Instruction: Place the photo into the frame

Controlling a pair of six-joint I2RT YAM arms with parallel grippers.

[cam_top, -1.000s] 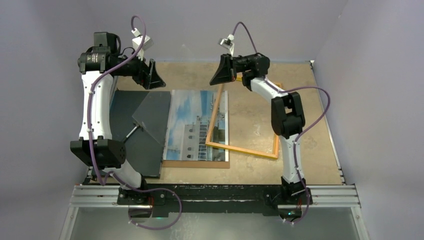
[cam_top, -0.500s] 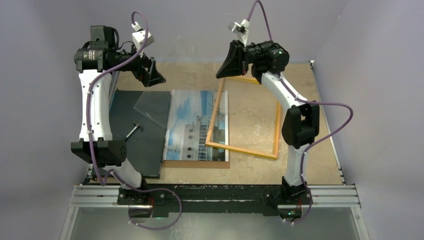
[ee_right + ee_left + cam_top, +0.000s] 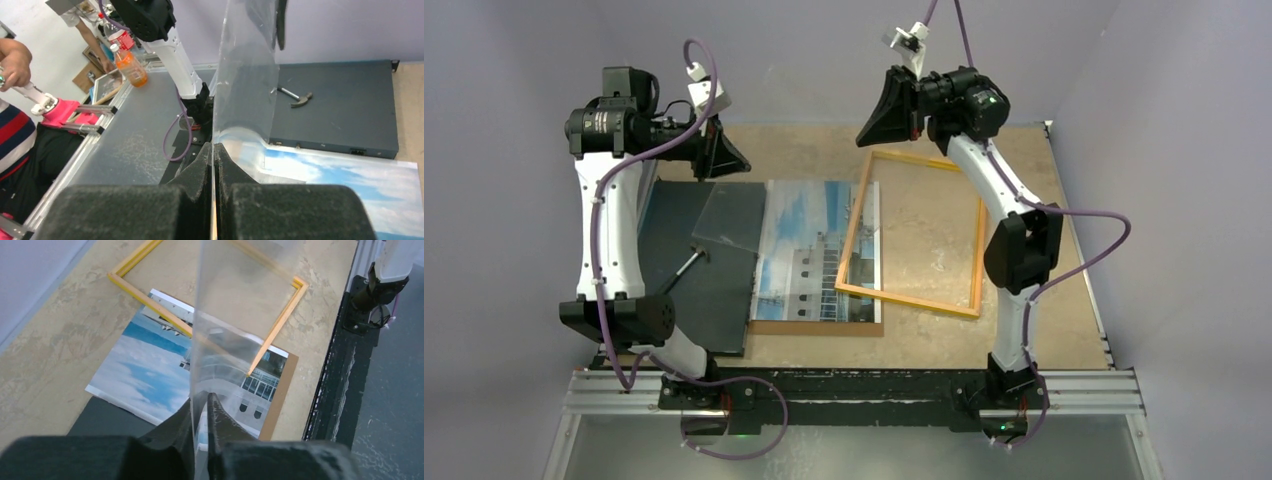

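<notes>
The photo (image 3: 809,250) lies flat mid-table on a brown backing board (image 3: 816,328); it also shows below my left fingers (image 3: 140,365) and under my right ones (image 3: 350,185). The yellow-orange frame (image 3: 914,232) lies on the table, its left rail over the photo's right edge (image 3: 150,300). A clear pane (image 3: 732,215) hangs above the table between both arms. My left gripper (image 3: 742,163) is shut on one edge of the pane (image 3: 220,315), fingers (image 3: 200,402) pinching it. My right gripper (image 3: 864,135) is shut on another edge (image 3: 247,75), jaws tight (image 3: 214,150).
A black flat board (image 3: 674,290) lies at the left with a small hammer (image 3: 689,262) on it. The metal rail (image 3: 854,390) with the arm bases runs along the near edge. Walls stand close at the back and sides. A person's arm (image 3: 15,65) and a bottle (image 3: 129,62) are beyond the table.
My right gripper has risen toward the back wall, lifting the pane. My left jaws, open a moment ago, have closed on the pane's edge. Photo and frame have not moved.
</notes>
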